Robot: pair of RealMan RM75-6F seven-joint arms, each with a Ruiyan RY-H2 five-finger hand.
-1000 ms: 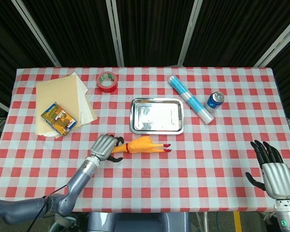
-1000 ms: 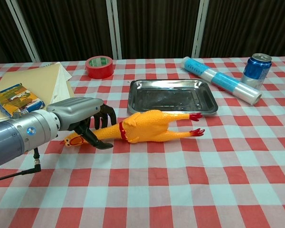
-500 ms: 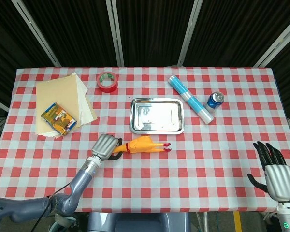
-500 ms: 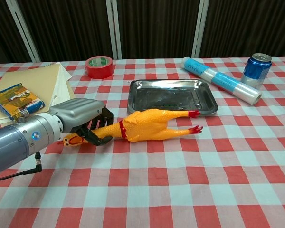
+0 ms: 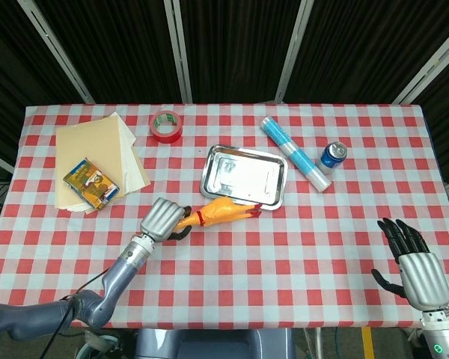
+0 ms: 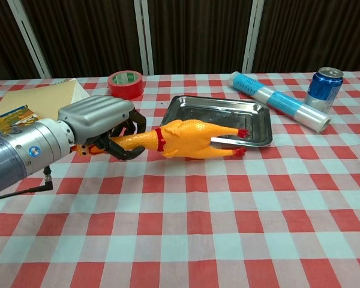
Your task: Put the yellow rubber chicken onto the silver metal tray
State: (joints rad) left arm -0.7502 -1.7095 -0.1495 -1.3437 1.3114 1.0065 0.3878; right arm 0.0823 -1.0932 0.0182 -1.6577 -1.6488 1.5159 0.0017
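My left hand (image 5: 163, 219) (image 6: 102, 123) grips the yellow rubber chicken (image 5: 223, 212) (image 6: 183, 138) by its neck and head. The chicken is lifted off the cloth, its body level and its red feet over the near rim of the silver metal tray (image 5: 221, 164) (image 6: 225, 107). The tray sits slightly skewed at the table's middle. My right hand (image 5: 417, 265) hovers open at the near right edge in the head view, away from the chicken; the chest view does not show it.
A red tape roll (image 5: 165, 125) lies behind the tray to the left. A blue-white plastic roll (image 5: 295, 153) and a blue can (image 5: 332, 155) are to its right. Beige folders (image 5: 108, 149) with a snack packet (image 5: 90, 183) lie at the left.
My left hand has raised the chicken off the cloth and carried it toward the tray, feet now over the rim. The tray has turned slightly. The right hand shifted a little.
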